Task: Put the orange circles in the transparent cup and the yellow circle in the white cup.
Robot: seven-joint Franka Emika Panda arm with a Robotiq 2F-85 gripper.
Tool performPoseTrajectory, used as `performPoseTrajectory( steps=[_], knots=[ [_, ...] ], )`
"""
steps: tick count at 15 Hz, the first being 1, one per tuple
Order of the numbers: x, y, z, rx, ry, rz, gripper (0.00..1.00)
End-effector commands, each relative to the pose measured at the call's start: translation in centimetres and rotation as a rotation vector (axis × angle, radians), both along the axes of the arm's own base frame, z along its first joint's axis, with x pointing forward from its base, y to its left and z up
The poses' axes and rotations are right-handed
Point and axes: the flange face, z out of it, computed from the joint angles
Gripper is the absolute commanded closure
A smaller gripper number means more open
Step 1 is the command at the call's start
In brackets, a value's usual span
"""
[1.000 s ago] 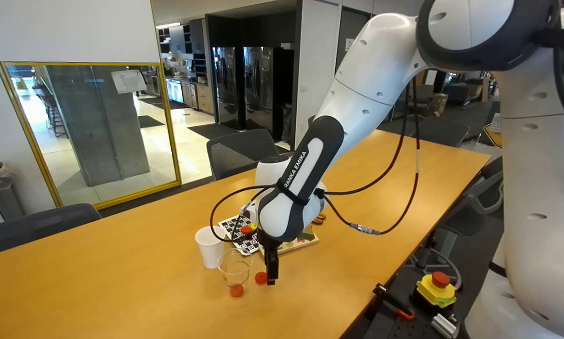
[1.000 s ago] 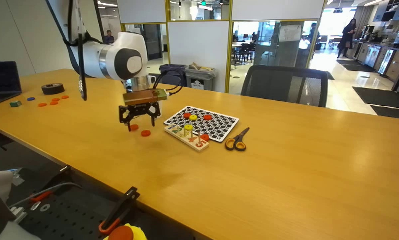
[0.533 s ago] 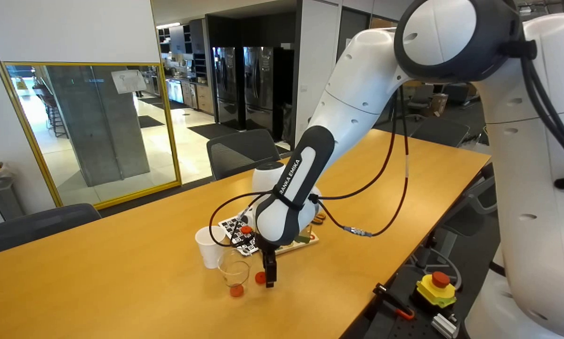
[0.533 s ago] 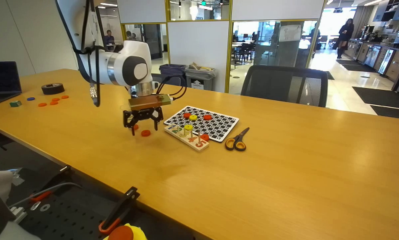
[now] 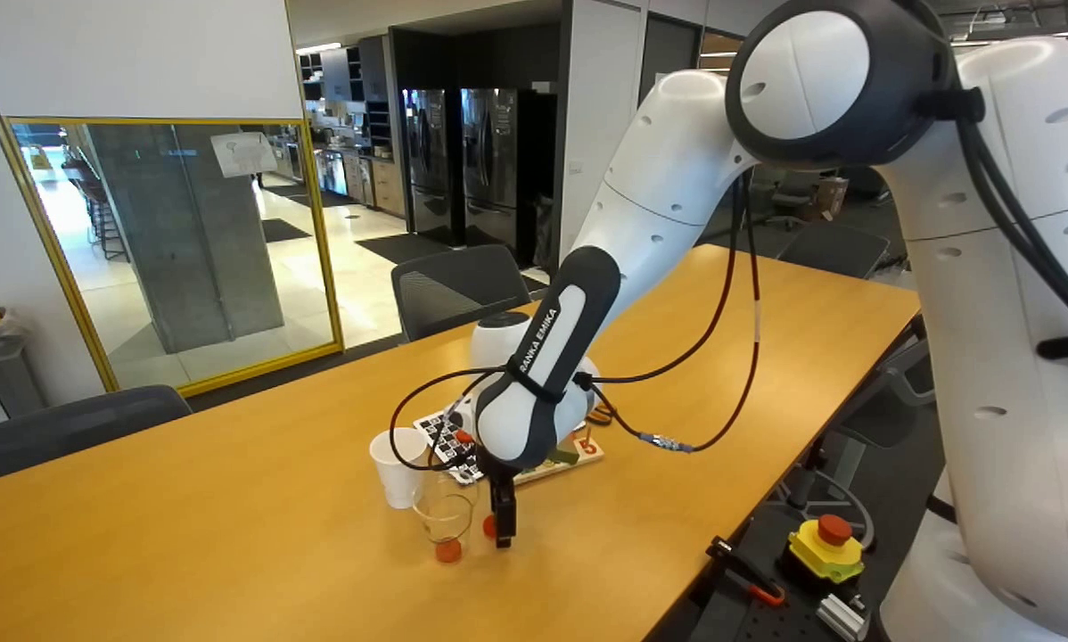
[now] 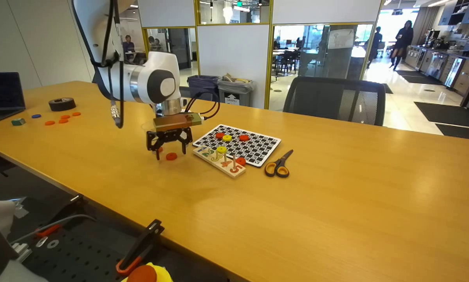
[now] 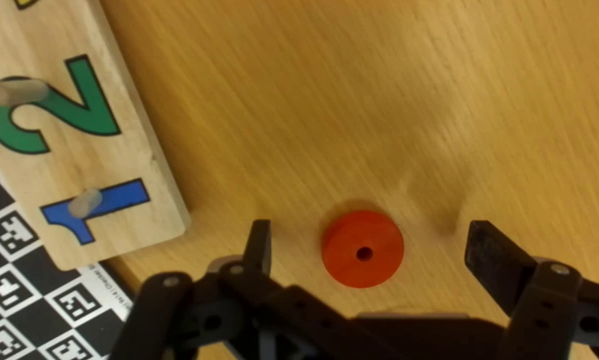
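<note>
– Where is the orange disc (image 7: 363, 250)?

– In the wrist view it lies flat on the table (image 7: 379, 100), a thick, smooth round with a small hole through its centre.

– And the gripper (image 7: 368, 242)?

– Its jaws are spread wide, one finger (image 7: 258, 245) on each side of that disc, with wood grain showing in both gaps.

– What about the containers?

– In an exterior view the clear cup (image 5: 445, 513) stands upright near the gripper. Another orange disc (image 5: 447, 551) shows at its foot; whether that one is inside or merely seen through the wall, I can't tell.

– And the white cup (image 5: 398, 473)?

– Upright close by, opaque, tapering down from a wide rim. Its floor is hidden, so I can't say what it holds.

– Anything yellow?

– One yellow disc (image 6: 227, 138) sits on the checkered board (image 6: 254, 149), between two more orange discs (image 6: 244, 138). A second yellow disc (image 6: 221, 149) is at the number board (image 7: 94, 160); I can't make out whether on it or beside it.

– What's that board made of?

– Pale wood with rounded pegs (image 7: 85, 202), a blue 1 and a green 2 painted on it.

– Farther out?

– Scissors (image 6: 280, 161) with black-and-orange handles lie near both boards. Well apart, towards the laptop (image 6: 2, 96), are a ring-shaped black roll (image 6: 62, 104), a blue disc (image 6: 36, 116), a green block (image 6: 18, 122) and four flat orange discs (image 6: 63, 121).
</note>
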Motion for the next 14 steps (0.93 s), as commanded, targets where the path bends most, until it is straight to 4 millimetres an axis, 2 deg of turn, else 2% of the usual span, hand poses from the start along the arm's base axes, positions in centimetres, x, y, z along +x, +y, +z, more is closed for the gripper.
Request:
performPoseTrajectory(
  steps=[1,2,3,5,12,14],
  knots=[
    [0.8,0.2,0.1,0.005,-0.006,0.004,0.00],
    [0.8,0.3,0.0,0.005,-0.007,0.007,0.01],
    [0.8,0.3,0.0,0.006,-0.007,0.006,0.26],
    [0.8,0.3,0.0,0.003,-0.006,0.008,0.30],
    [1.2,0.0,0.6,-0.001,-0.007,-0.016,0.83],
    [0.9,-0.1,1.7,-0.022,-0.010,-0.054,0.83]
  ],
)
